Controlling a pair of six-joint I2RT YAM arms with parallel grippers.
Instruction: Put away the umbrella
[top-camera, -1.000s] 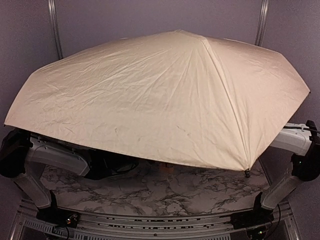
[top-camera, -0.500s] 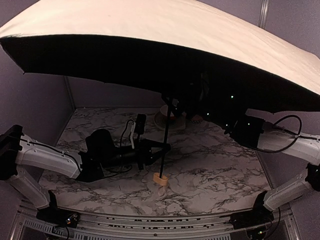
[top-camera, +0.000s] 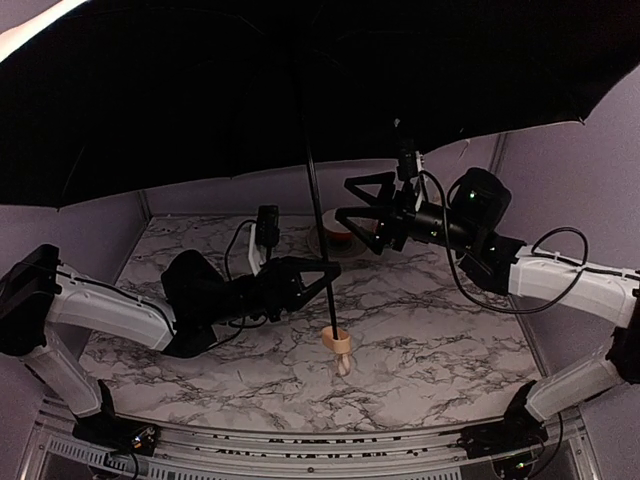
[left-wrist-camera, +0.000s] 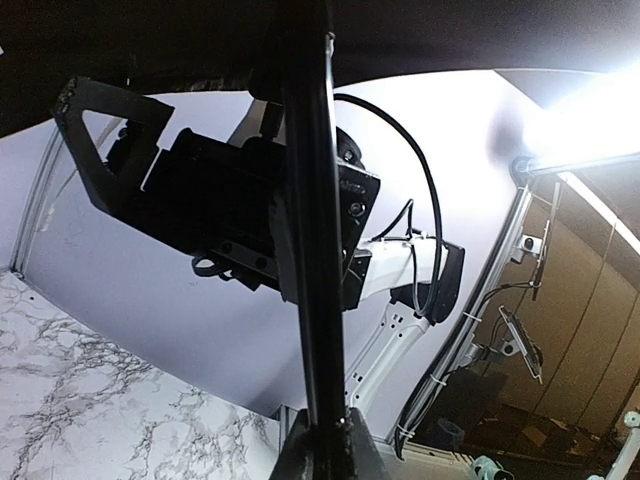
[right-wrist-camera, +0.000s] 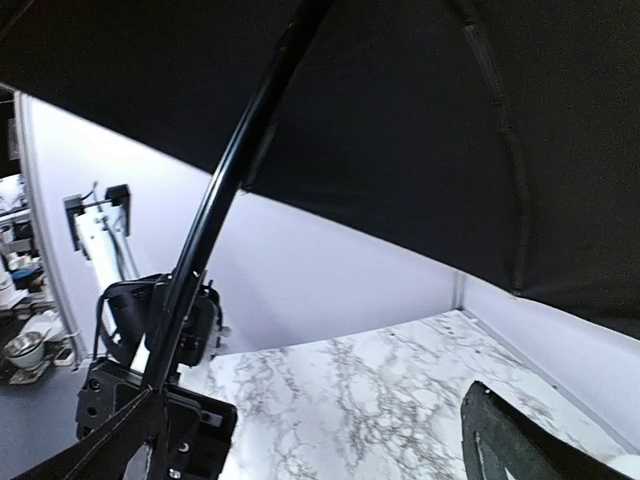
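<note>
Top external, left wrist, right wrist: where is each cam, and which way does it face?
Top external: above and behind the bases, facing forward-down under the open umbrella to the table; both arms show, left gripper shut on the shaft, right gripper open beside it.
Left wrist: looks up along the shaft; own fingertips at bottom edge.
Right wrist: looks across at the shaft; own finger bottom right.
Shared: both wrist views show the shaft and the other arm's gripper.

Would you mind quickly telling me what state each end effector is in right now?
Left end effector: closed on the umbrella shaft.
Right end effector: open, holding nothing.
</note>
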